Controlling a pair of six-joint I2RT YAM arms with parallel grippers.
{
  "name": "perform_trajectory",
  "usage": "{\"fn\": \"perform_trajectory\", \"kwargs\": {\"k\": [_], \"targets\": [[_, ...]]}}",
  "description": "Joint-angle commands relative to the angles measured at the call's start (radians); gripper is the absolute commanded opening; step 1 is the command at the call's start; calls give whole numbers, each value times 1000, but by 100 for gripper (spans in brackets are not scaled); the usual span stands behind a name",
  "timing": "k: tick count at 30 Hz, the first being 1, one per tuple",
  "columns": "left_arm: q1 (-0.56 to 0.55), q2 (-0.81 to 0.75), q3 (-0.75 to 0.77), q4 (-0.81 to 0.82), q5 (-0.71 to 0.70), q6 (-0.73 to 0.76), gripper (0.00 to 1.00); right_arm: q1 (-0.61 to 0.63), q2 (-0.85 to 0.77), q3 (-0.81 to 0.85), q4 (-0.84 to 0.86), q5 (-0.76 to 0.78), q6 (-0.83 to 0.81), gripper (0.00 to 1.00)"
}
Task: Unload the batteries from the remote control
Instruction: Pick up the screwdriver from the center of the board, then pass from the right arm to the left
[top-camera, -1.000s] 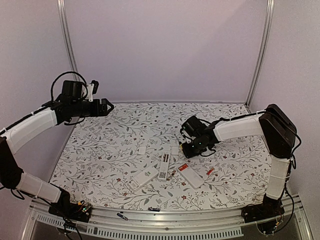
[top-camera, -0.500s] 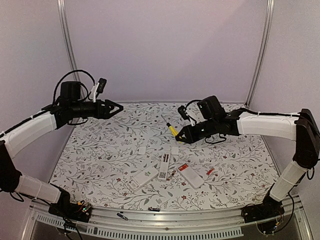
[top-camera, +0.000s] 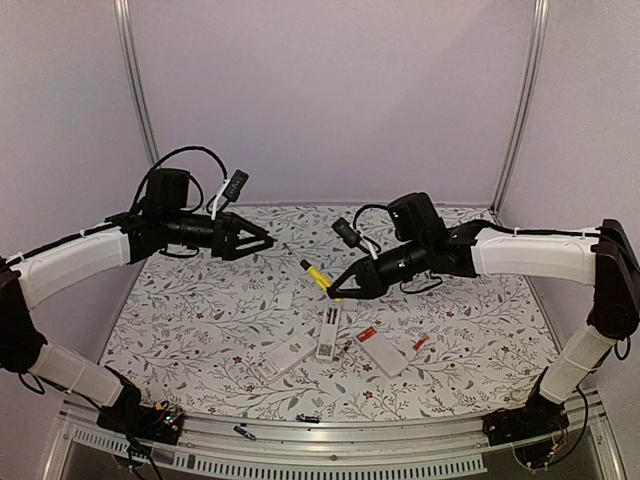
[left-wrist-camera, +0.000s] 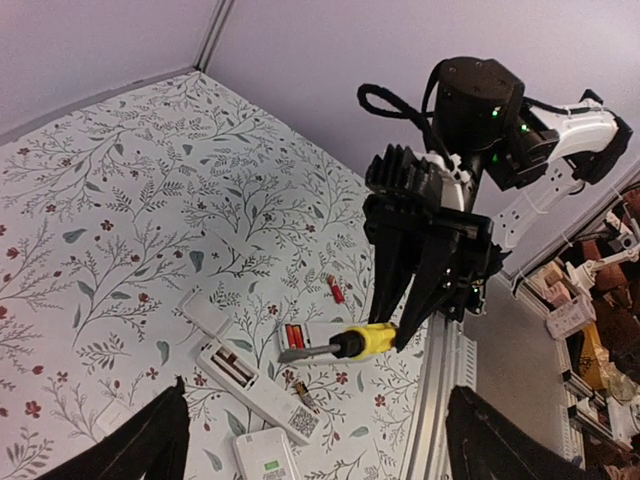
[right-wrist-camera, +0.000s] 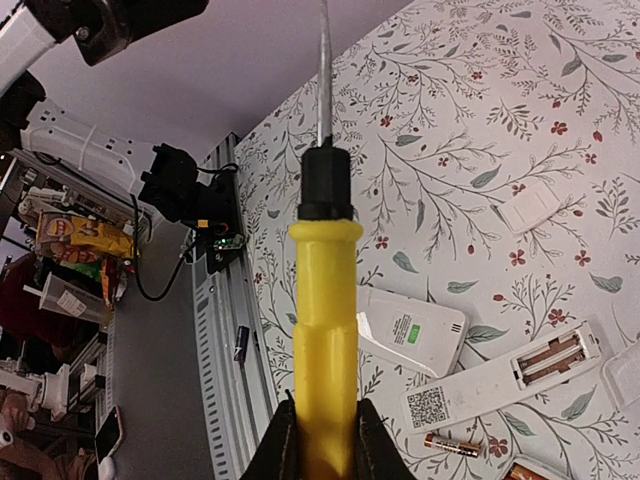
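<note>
We hold the screwdriver (top-camera: 318, 277) clamped in our right gripper (top-camera: 344, 287), left gripper (top-camera: 262, 243) spread empty; next, pass the screwdriver to the left gripper

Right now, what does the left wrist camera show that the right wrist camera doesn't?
Only the left wrist view: the whole right hand, shut on the yellow-handled screwdriver, and a loose red battery lying on its own. Only the right wrist view: the left arm's base. Both: that screwdriver, the open remote with batteries in its bay, and a second loose battery beside it.
</note>
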Motion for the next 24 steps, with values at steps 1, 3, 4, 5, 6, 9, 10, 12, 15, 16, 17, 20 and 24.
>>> {"fn": "perform_trajectory", "kwargs": {"k": [1, 3, 4, 5, 6, 9, 10, 12, 15, 16, 17, 20, 24], "targets": [[-24, 29, -3, 11, 70, 9, 86, 17, -18, 28, 39, -86, 9, 0], [-33, 36, -1, 10, 86, 9, 83, 22, -13, 36, 38, -98, 9, 0], [-37, 38, -2, 11, 92, 10, 81, 24, -8, 41, 37, -101, 8, 0], [-40, 41, 0, 10, 97, 10, 78, 28, -6, 45, 35, -103, 7, 0], [-42, 44, 0, 11, 102, 9, 75, 29, -2, 49, 34, -106, 5, 0], [-48, 53, 2, 11, 116, 6, 66, 33, 5, 60, 29, -111, 1, 0], [-50, 56, 2, 11, 121, 4, 62, 34, 7, 63, 28, -115, -3, 0], [-55, 65, 5, 11, 131, 2, 57, 34, 12, 68, 25, -121, -6, 0], [-58, 74, 10, 10, 146, 0, 48, 36, 24, 75, 11, -123, -15, 0], [-59, 78, 11, 9, 150, 0, 44, 36, 28, 77, 7, -122, -17, 0], [-60, 79, 12, 9, 152, -1, 41, 36, 32, 78, 3, -122, -18, 0], [-61, 84, 15, 9, 158, -3, 38, 36, 39, 79, -1, -124, -22, 0], [-61, 87, 14, 19, 171, -11, 37, 36, 46, 82, -8, -122, -28, 0]]}}
